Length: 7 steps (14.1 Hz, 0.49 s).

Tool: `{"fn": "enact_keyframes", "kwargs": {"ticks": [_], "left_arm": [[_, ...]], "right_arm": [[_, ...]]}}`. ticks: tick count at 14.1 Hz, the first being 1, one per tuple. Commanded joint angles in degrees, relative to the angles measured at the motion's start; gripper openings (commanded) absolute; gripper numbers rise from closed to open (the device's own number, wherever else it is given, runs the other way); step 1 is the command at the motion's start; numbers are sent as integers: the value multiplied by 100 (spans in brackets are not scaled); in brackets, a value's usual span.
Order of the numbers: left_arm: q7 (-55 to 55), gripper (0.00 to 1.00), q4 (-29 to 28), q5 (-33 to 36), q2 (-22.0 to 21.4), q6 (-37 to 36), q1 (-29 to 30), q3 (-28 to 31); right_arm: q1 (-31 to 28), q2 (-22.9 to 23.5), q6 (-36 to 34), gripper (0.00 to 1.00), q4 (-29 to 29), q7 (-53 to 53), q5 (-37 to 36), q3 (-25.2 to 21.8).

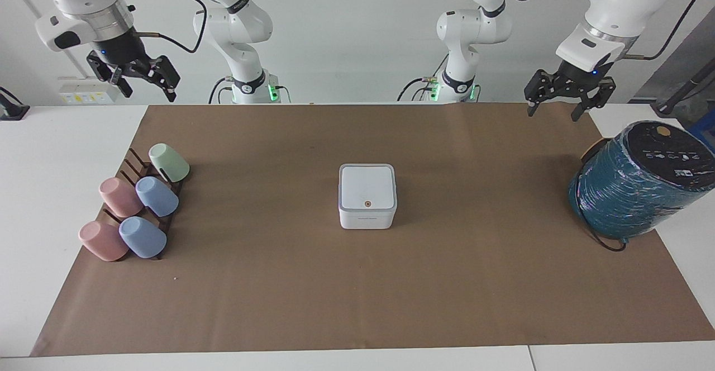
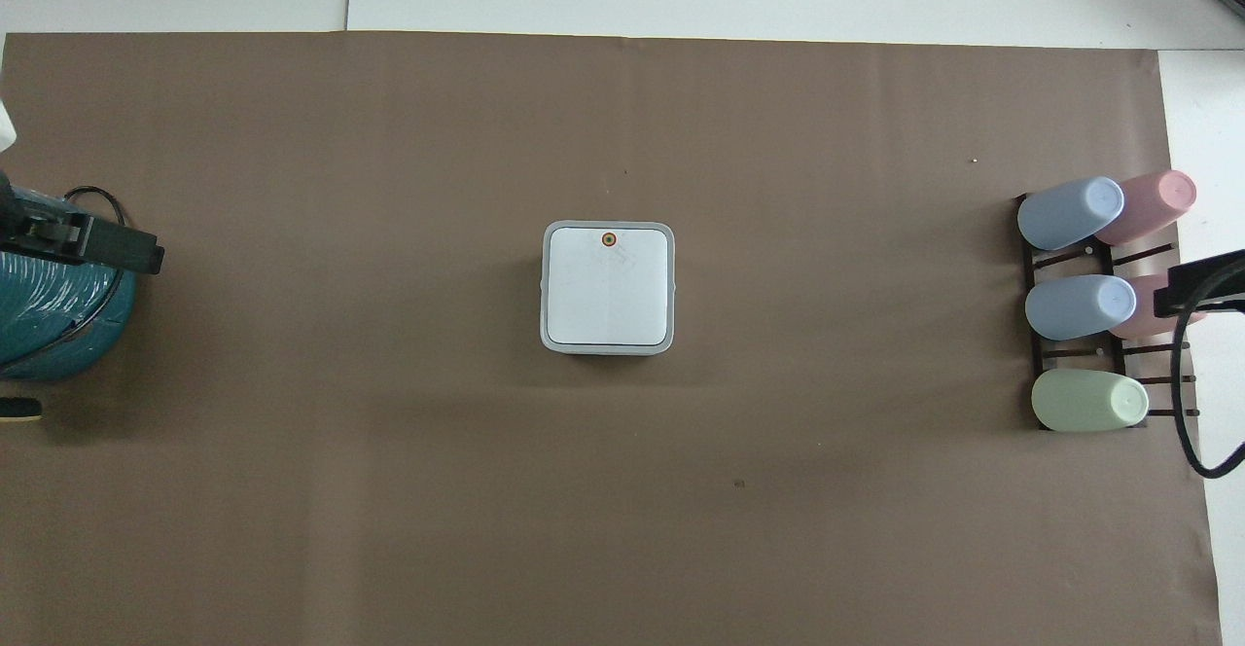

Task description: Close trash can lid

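The trash can point(image 1: 367, 216) is a small white square box with a grey rim in the middle of the brown mat; it also shows in the overhead view point(image 2: 547, 286). Its lid point(image 1: 367, 185) lies flat and shut on it, orange dot up, also seen from overhead point(image 2: 608, 286). My left gripper point(image 1: 552, 113) is open and empty, raised over the mat's edge toward the left arm's end, beside the teal cylinder; its tip shows in the overhead view point(image 2: 146, 253). My right gripper point(image 1: 146, 87) is open and empty, raised and waiting over the right arm's end.
A large teal-wrapped cylinder point(image 1: 637, 184) lies at the left arm's end, with a black cable under it. A dark rack point(image 1: 134, 164) with several pastel cups stands at the right arm's end. A brown mat point(image 1: 357, 293) covers the table.
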Motion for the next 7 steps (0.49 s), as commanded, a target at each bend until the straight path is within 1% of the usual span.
{"fn": "enact_keyframes", "kwargs": {"ticks": [1, 7], "left_arm": [[-1, 100, -208, -61, -156, -34, 88, -45], [-10, 100, -208, -61, -156, 36, 97, -45]], "right_arm": [[0, -138, 18, 100, -139, 70, 6, 14], [0, -138, 18, 100, -139, 70, -3, 14]]}}
